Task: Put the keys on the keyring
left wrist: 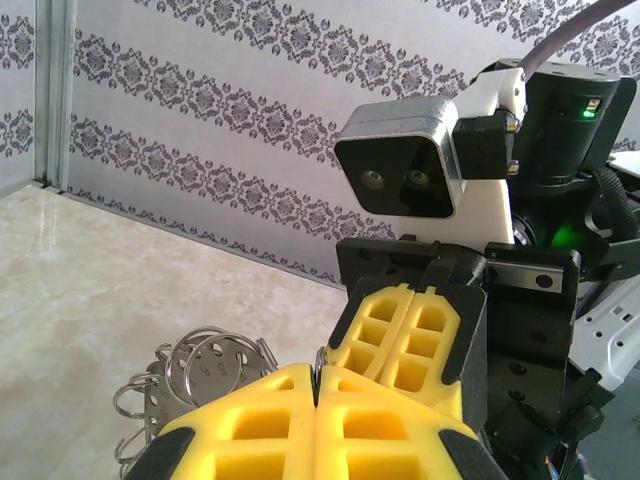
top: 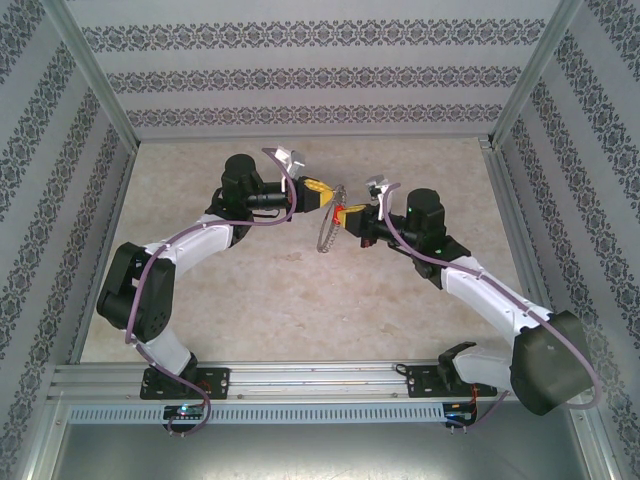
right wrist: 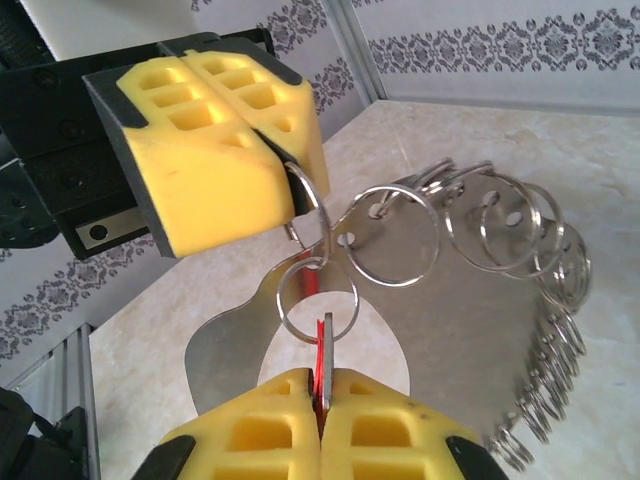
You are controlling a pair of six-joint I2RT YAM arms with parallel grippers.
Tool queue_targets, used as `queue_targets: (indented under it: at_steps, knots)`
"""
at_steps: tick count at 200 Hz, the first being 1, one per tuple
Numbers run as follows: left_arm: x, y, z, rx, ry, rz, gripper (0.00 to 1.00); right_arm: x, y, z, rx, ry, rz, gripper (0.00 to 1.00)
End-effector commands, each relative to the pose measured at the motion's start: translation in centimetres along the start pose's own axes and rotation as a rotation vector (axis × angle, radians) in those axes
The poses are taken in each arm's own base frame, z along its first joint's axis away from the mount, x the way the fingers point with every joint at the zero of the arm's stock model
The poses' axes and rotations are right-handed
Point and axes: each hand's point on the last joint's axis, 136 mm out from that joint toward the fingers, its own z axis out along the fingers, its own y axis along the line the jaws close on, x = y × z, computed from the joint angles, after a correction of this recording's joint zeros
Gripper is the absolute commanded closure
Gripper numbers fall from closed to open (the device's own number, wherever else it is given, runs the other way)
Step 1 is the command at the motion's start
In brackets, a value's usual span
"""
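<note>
Keyring (right wrist: pixel 225 350) hangs pinched in left claw (right wrist: pixel 298 185), steadied above counter (right wrist: pixel 600 180); right claw (right wrist: pixel 322 392) clamps red key (right wrist: pixel 322 352), seemingly threading a small ring (right wrist: pixel 300 325).

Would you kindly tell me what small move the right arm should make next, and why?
Probably ease the right gripper forward, pushing the key into the small ring it meets, while the left gripper holds the keyring steady. Both grippers are shut, and whether the key is threaded is unclear.

Overhead looks down; wrist views — close, opposed — share the keyring (right wrist: pixel 505 215).
</note>
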Motion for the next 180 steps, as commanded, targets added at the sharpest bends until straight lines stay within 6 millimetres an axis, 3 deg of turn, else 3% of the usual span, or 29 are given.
queue_targets:
  at_steps: [1, 115, 180]
  knots:
    - [-2.0, -0.8, -0.7, -0.02, -0.028, 0.093, 1.0, -1.1, 0.1, -0.5, 0.017, -0.004, -0.036, 1.0]
    - [-1.3, -0.7, -0.7, -0.027, 0.009, 0.095, 1.0, -2.6, 0.1, 0.3, 0.013, 0.037, -0.083, 1.0]
    - [-1.1, -0.7, -0.7, -0.023, 0.015, 0.092, 1.0, -3.9, -0.4, -0.5, 0.042, 0.03, -0.109, 1.0]
